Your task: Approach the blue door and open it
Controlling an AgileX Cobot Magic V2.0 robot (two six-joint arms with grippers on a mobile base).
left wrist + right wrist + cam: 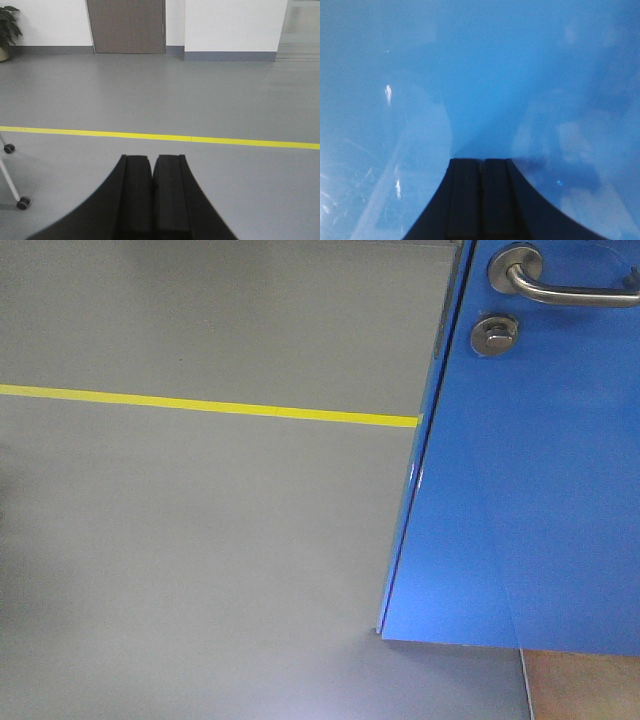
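Grey smooth floor [200,570] fills most of the front view, crossed by one yellow tape line [200,405] that runs left to right and ends at the door's edge.

Blue door [530,490]: one glossy bright-blue panel, occupying the right side of the front view, its near vertical edge dark and slanting down to the lower corner. One silver lever handle [560,285] on a round rosette sits at the top right; one round silver thumb-turn lock [493,335] lies just below it. A strip of brownish floor [585,685] shows under the door's bottom edge.

Right gripper [482,162]: two black fingers pressed together, nothing between them, pointed at the door's blue surface, which fills the whole right wrist view with pale reflections. Whether the tips touch the panel cannot be told.

Left gripper [152,160]: two black fingers likewise closed against each other and empty, held above open floor.

Left wrist view, surroundings: the same yellow line across the floor; one brown door [127,25] in a white wall [230,25] far behind; one potted plant [7,30] at the far left corner; two small castor wheels [22,202] on white legs at the left edge. Nothing stands on the floor between the robot and the blue panel.
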